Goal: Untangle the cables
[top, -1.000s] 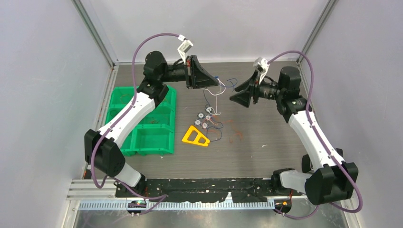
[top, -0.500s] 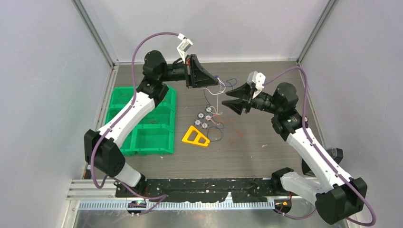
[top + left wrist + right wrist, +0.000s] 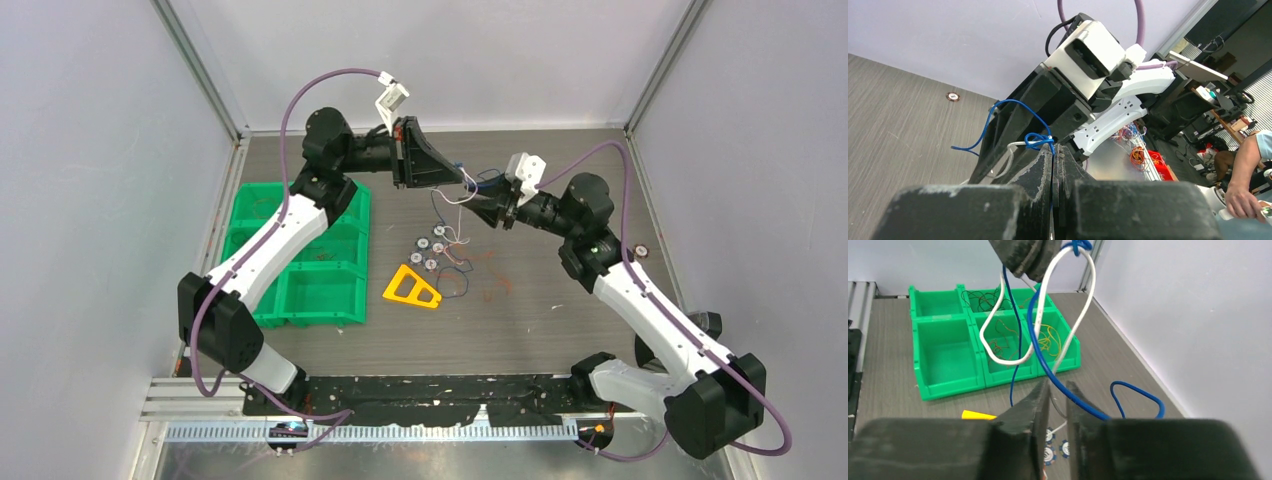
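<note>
Top external: left claw [image 3: 462,178] holds knotted cables [image 3: 447,205] up off desk [image 3: 545,330]; right claw [image 3: 478,206] just beside it, tips nearly meeting. Step, I'd say: singling out a strand to pull free.

Left wrist: fingers pressed flat tog., pinching knot [image 3: 1039,140] of thin, glossy, springy wire.

Right wrist: jaws a narrow slot apart, blue strand [image 3: 1075,399] & white strand [image 3: 998,361] running thru, not yet nipped. Next prob. needs pinching one strand only, then a slow pull. Green bin [image 3: 950,386] beyond.
</note>
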You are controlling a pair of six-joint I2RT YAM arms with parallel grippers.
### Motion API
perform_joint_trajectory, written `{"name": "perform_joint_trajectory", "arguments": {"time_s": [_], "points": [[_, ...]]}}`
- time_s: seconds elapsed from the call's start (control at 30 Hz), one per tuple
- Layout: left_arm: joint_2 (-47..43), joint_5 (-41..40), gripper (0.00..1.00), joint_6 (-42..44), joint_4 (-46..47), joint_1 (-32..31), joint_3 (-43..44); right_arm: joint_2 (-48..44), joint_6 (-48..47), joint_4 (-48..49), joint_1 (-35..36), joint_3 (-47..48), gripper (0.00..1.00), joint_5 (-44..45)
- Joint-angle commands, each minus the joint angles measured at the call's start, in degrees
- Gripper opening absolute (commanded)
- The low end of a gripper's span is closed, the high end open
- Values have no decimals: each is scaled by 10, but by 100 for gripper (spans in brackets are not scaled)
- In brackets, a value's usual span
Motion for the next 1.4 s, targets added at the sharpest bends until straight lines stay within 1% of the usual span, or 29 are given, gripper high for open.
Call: {"name": "perform_joint_trajectory", "arguments": {"time_s": [0.0,0.07,0.13,0.27,0.37,0.47,0.63,0.73,0.83,0.97,1.07,1.17,1.23,1.3,1.37], "points": [[-19,2,0,15,2,-1,36,12,-31,22,6,2,9,30],[-28,-4,0,44,-38,3,53,14,-43,8,6,-7,6,58],[-39,-11,0,77,-85,12,69,15,-65,-21,-3,-21,5,84],[-71,-12,0,115,-138,44,74,8,-97,-65,-37,-56,5,153],[-95,-15,0,153,-191,69,77,12,-106,-88,-78,-77,6,164],[-112,-23,0,199,-252,93,102,25,-122,-108,-126,-90,5,162],[-126,-37,0,270,-349,132,168,39,-168,-137,-148,-107,5,162],[-133,-53,0,298,-372,154,215,56,-193,-148,-150,-113,5,171],[-130,-72,0,302,-383,180,273,80,-207,-161,-150,-107,5,174],[-126,-101,0,309,-394,215,349,103,-228,-205,-150,-94,5,167],[-128,-130,0,330,-415,238,382,114,-235,-223,-150,-85,5,164],[-141,-159,0,364,-441,265,380,126,-235,-234,-150,-72,5,158],[-154,-165,0,359,-451,286,367,129,-235,-238,-150,-65,5,157],[-164,-160,0,347,-464,322,350,132,-234,-241,-150,-59,5,156],[-181,-154,0,345,-477,345,321,135,-233,-243,-150,-55,5,155]]}}
